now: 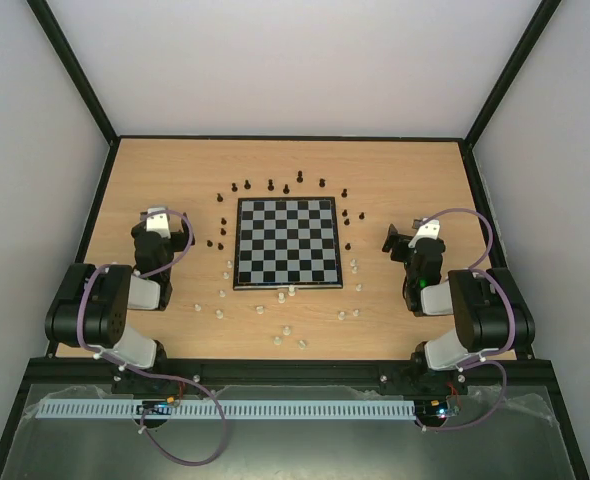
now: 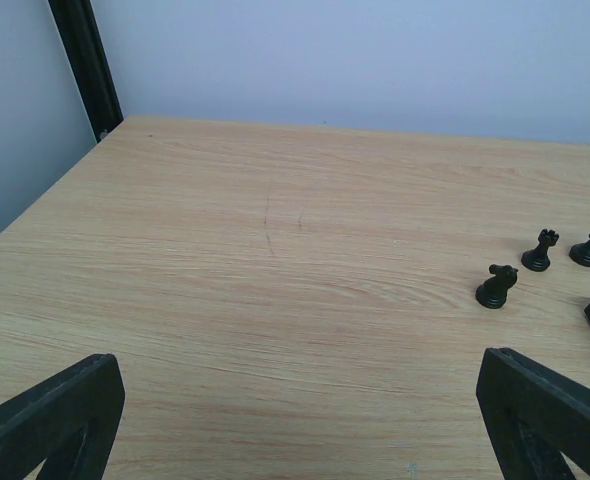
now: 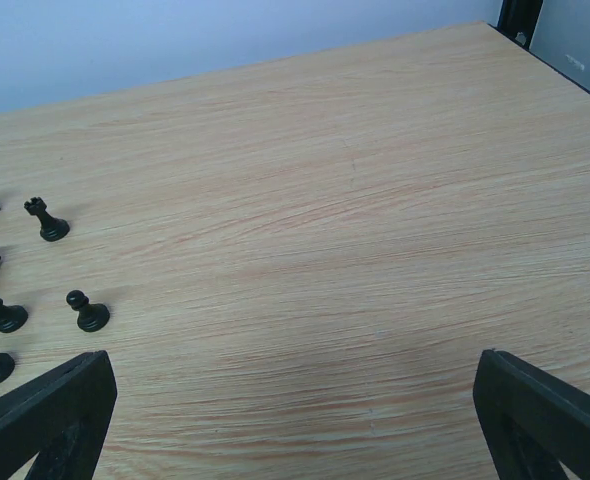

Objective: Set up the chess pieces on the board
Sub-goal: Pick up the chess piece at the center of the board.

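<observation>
**A:** What is seen nearest?

**B:** The left gripper (image 2: pixel 297 410) is held low over the table (image 1: pixel 425 170), jaws spread wide, nothing gripped. The right gripper (image 3: pixel 295 410) is held the same way, wide and empty.

**A:** Where are the pieces?

**B:** The white pieces (image 1: pixel 285 328) are scattered on the table by the near edge of the board (image 1: pixel 286 243), which is laid between the grippers. The black pieces (image 1: pixel 286 189) are strung in an arc round its far edge and both sides. All are found off the squares.
</observation>
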### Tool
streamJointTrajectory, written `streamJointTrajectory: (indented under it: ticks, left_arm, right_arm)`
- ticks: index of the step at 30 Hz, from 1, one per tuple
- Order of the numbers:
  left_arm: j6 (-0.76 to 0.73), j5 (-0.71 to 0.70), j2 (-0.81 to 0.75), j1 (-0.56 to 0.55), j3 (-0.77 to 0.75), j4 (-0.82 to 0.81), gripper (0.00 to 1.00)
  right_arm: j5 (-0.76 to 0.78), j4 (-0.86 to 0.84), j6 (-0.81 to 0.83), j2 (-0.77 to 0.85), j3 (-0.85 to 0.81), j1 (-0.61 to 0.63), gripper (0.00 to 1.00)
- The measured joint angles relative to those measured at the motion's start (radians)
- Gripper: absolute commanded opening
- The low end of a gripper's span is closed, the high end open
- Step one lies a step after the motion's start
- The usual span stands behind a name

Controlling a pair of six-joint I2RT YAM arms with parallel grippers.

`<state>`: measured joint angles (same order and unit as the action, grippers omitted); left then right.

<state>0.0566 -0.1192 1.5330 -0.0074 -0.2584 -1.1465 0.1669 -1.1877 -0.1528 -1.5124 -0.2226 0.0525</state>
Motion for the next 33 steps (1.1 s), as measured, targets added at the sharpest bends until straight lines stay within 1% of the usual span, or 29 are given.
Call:
streamJointTrajectory:
  ticks: [20, 22, 24, 25, 26, 28, 29, 30, 33]
  left_arm:
    - [0.000, 0.000, 0.000, 0.000, 0.000, 0.000, 1.00]
    - [0.000, 0.001, -0.002, 0.000, 0.000, 0.002, 0.99]
    - [0.000, 0.006, -0.032, 0.000, -0.002, 0.037, 1.00]
    - [0.003, 0.006, -0.066, 0.000, -0.015, 0.095, 0.99]
    - [0.007, 0.007, -0.100, 0.000, -0.038, 0.151, 1.00]
    - [0.019, 0.027, -0.166, 0.000, -0.120, 0.283, 0.99]
    - [0.029, 0.050, -0.203, 0.000, -0.185, 0.353, 0.99]
    - [0.040, 0.066, -0.225, -0.001, -0.226, 0.393, 1.00]
    - [0.099, 0.128, -0.306, -0.008, -0.369, 0.545, 0.99]
  right_arm:
    - [0.001, 0.000, 0.000, 0.000, 0.000, 0.000, 0.99]
    - [0.003, 0.030, -0.001, 0.011, -0.010, 0.000, 0.99]
    - [0.002, 0.154, -0.001, 0.070, -0.058, 0.000, 0.99]
    - [-0.002, 0.240, -0.006, 0.127, -0.101, 0.000, 0.99]
    - [-0.006, 0.285, -0.010, 0.169, -0.131, 0.000, 0.99]
    - [-0.033, 0.429, -0.036, 0.289, -0.231, 0.000, 0.99]
    - [-0.048, 0.484, -0.055, 0.343, -0.279, 0.000, 0.99]
    - [-0.065, 0.552, -0.077, 0.396, -0.335, 0.000, 0.99]
    - [-0.121, 0.744, -0.165, 0.497, -0.489, 0.000, 0.99]
